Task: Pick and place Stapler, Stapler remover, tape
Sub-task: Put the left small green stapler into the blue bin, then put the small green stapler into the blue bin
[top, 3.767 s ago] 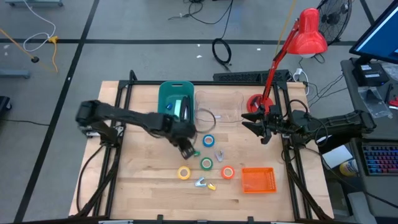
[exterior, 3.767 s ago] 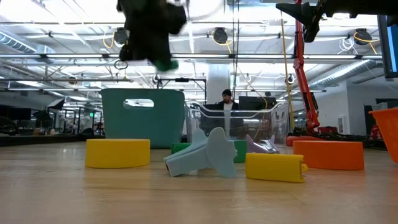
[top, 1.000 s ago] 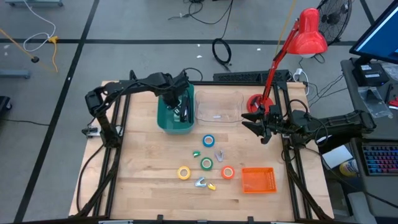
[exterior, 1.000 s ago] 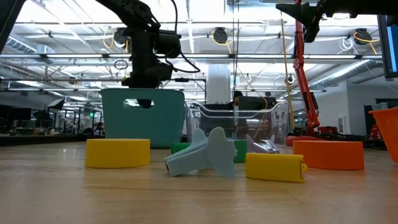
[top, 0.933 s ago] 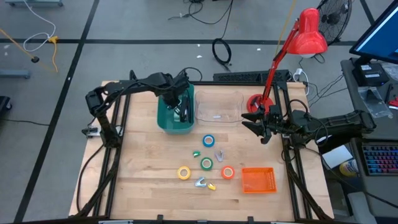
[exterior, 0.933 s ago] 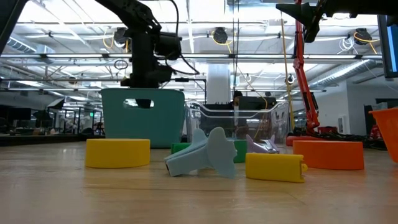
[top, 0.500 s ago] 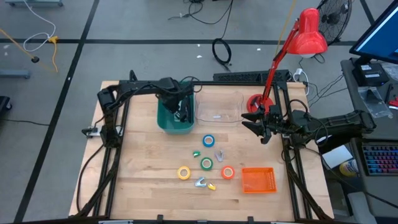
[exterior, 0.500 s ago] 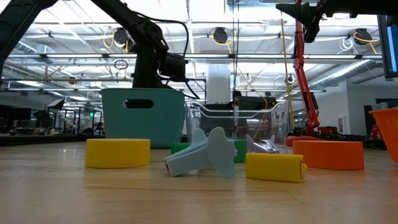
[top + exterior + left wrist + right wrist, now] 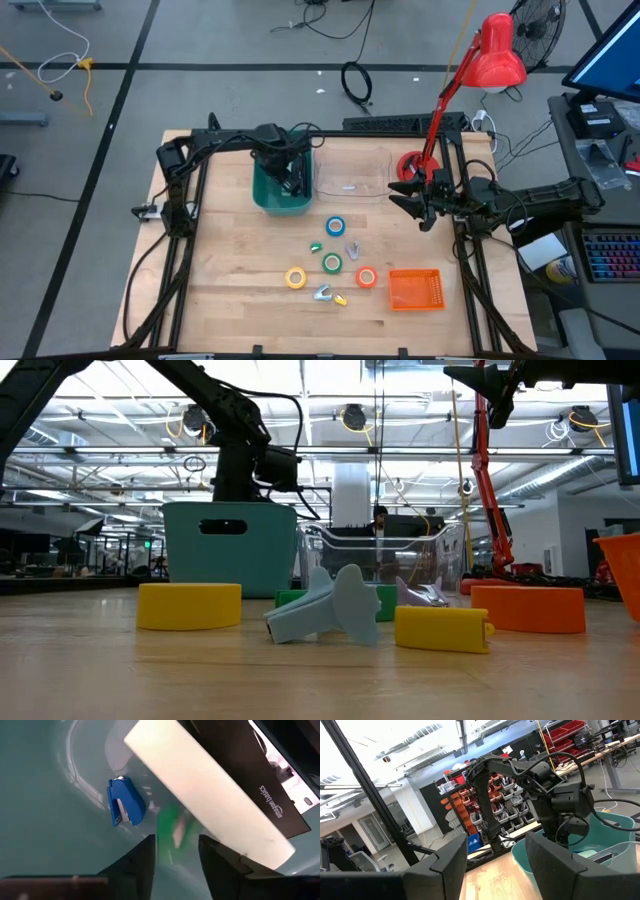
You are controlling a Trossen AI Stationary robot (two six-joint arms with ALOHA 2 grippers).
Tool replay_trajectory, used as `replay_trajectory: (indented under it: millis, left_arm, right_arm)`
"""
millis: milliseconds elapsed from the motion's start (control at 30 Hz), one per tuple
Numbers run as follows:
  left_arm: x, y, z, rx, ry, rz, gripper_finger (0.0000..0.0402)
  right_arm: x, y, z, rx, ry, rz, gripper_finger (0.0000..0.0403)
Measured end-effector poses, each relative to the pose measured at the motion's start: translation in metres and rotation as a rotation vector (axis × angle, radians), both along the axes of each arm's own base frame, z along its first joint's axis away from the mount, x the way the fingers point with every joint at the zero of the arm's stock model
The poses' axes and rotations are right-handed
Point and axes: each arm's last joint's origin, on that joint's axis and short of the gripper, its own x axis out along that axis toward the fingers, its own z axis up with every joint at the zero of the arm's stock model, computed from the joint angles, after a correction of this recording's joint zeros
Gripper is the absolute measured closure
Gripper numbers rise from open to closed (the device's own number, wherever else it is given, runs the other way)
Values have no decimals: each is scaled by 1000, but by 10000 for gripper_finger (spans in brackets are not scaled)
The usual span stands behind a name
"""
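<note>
My left gripper [image 9: 290, 178] hangs open inside the teal bin [image 9: 262, 190]. In the left wrist view its fingertips [image 9: 175, 847] stand over a blurred green piece [image 9: 172, 827] without touching it. Beside that piece lie a blue mini stapler [image 9: 125, 807] and a white-and-black stapler [image 9: 225, 785] on the bin's floor. The blue [image 9: 336, 227], green [image 9: 332, 263], yellow [image 9: 296, 278] and orange [image 9: 366, 278] tape rolls lie flat on the table. Small claw pieces, green [image 9: 316, 246], grey [image 9: 352, 248], pale blue [image 9: 322, 293] and yellow [image 9: 341, 298], lie among them. My right gripper [image 9: 408, 203] waits open at the table's right side.
A clear container [image 9: 350, 175] stands right of the teal bin. An orange basket [image 9: 414, 289] sits near the table's near right corner. A red desk lamp [image 9: 470, 70] rises at the far right. Bare wood lies left of the tape rolls.
My left arm has swung its elbow toward the table's right while its gripper has moved from over the table into the teal bin. The tape rolls and claw pieces on the table have kept their places.
</note>
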Motion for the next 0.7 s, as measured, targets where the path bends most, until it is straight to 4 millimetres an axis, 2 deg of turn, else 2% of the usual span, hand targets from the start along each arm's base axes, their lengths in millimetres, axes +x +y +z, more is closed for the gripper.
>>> replay_trajectory:
  millis: [267, 367, 533, 700]
  left_arm:
    - [0, 0, 1, -46, -22, 15, 197]
    - [2, 1, 10, -39, -52, 21, 194]
    - [4, 3, 46, 15, -131, 15, 193]
    - [0, 1, 91, 107, -211, 17, 193]
  right_arm:
    - [0, 0, 0, 0, -1, 1, 211]
    - [0, 0, 0, -1, -1, 2, 211]
    - [0, 0, 0, -6, 1, 1, 211]
    - [0, 0, 0, -8, 3, 2, 211]
